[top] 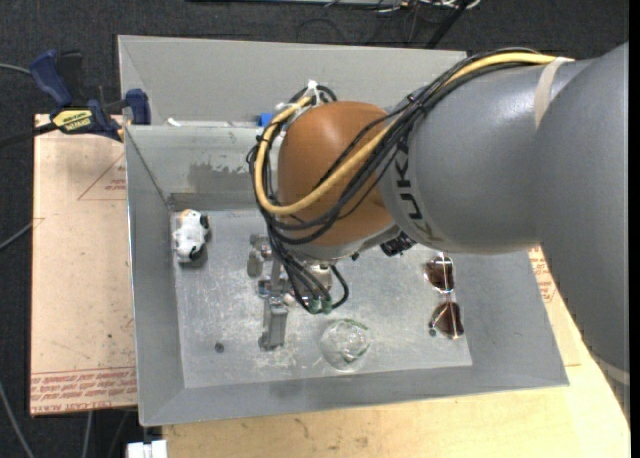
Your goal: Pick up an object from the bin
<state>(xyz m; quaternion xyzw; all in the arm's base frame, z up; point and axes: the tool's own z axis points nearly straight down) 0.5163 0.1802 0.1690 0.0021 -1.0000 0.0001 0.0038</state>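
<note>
My gripper (272, 330) reaches down from under the arm's orange cover to the bin floor, left of the middle and near the front. Nothing shows in it. A clear, rounded glass-like thing (345, 342) lies just to its right by the front wall. To the far left, a small white toy with dark spots (189, 234) sits apart from the gripper near the left wall.
A pair of sunglasses with brown lenses (442, 296) lies at the right of the bin floor. A tiny dark speck (219, 348) rests at the front left. The big grey arm and its cables cover the bin's back right part.
</note>
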